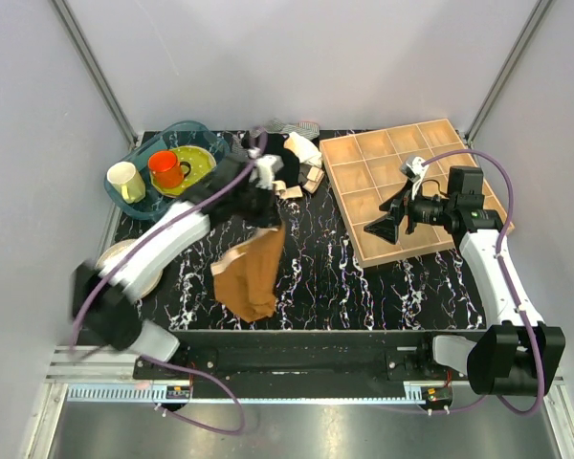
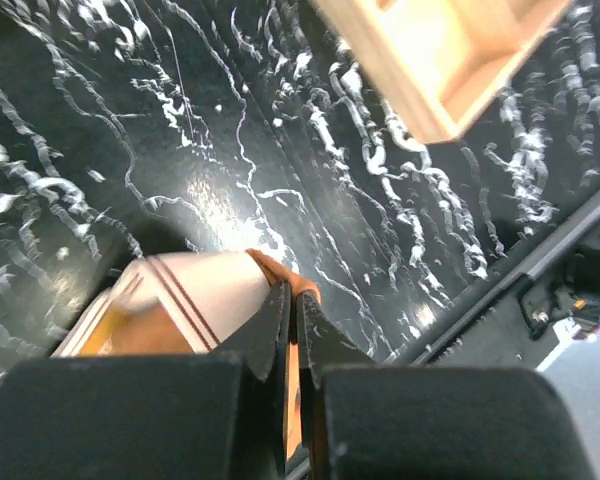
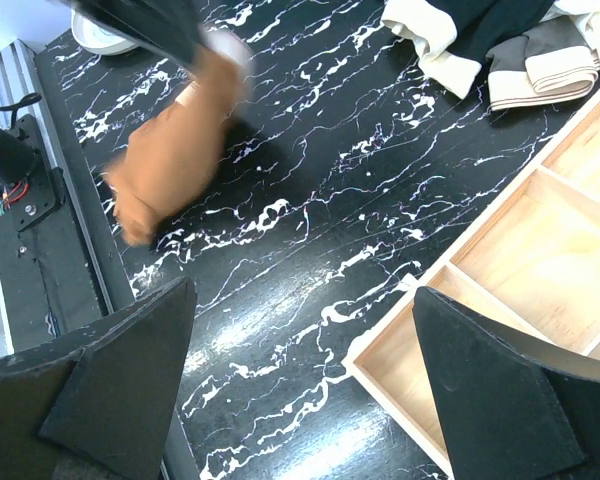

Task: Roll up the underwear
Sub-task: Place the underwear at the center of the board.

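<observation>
Underwear (image 1: pixel 252 277): rust-brown, unrolled, hanging long from the left gripper (image 1: pixel 271 220) over the table's (image 1: pixel 344 287) middle, its lower end near the near edge. The pale waistband sits at the top, by the fingers.
Left gripper grip: jaws pinched tight on 1 edge of the cloth beside the waistband. The wrist view shows orange fabric squeezed between the 2 fingers.
Reason for that hold: probably a pinch at 1 end lets the cloth hang out straight, so it can be laid flat before rolling.
Right gripper (image 1: pixel 387 225): spread wide and holding nothing. It hovers above the near-left corner of the wooden tray (image 1: pixel 383 153), fingers aimed at the table's middle.
Reason for that pose: it looks parked clear of the hanging cloth, yet near enough to help pin or fold once the cloth lies flat.
Contact with table: the lower end is blurred, so I cannot tell whether it touches.
Other clothes (image 1: pixel 297 158): a black and beige pile at the far edge, apart from the underwear.
Dishes: a clear bin (image 1: pixel 139 153) in the far-left corner holds an orange mug (image 1: pixel 165 168) and a cream cup (image 1: pixel 124 182).
Progress: rolling not yet begun, the cloth needs spreading first.
</observation>
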Motion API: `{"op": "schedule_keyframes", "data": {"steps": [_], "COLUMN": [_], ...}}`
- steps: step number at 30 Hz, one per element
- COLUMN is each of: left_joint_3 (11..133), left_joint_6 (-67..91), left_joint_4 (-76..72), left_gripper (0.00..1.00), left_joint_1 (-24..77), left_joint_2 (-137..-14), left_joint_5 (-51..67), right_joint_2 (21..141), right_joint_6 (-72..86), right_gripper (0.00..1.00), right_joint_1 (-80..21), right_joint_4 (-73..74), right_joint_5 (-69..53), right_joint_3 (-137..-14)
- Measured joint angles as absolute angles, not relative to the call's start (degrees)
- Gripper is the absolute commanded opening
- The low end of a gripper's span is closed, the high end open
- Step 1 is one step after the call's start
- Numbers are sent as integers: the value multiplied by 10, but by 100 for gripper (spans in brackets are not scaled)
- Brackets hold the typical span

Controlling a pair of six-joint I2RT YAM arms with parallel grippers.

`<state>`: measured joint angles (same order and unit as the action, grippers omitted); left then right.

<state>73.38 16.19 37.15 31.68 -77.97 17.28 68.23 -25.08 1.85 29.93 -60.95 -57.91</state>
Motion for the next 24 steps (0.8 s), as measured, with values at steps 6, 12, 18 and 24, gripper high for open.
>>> {"op": "schedule_keyframes", "data": {"steps": [6,12,18,24], "left_joint_3": [831,894,812,635], "left_joint_6": [182,175,111,46], "left_joint_4": [312,318,334,286], "left_gripper": [32,70,95,99], "left_joint_1": [320,322,321,312], "left_joint_2": [-1118,-1144,-886,-528], "left_joint_5": [202,200,96,-84], "right_joint_2": [682,685,717,834], "right_joint_6": [-255,-270,-324,-303], "right_gripper": [100,100,100,94], "right_joint_1": [18,4,-150,-356], "right_joint_4": [300,305,329,334], "right_joint_5": [-604,-585,-505,-388], "right_joint_3": [-578,-569,-573,-650]}}
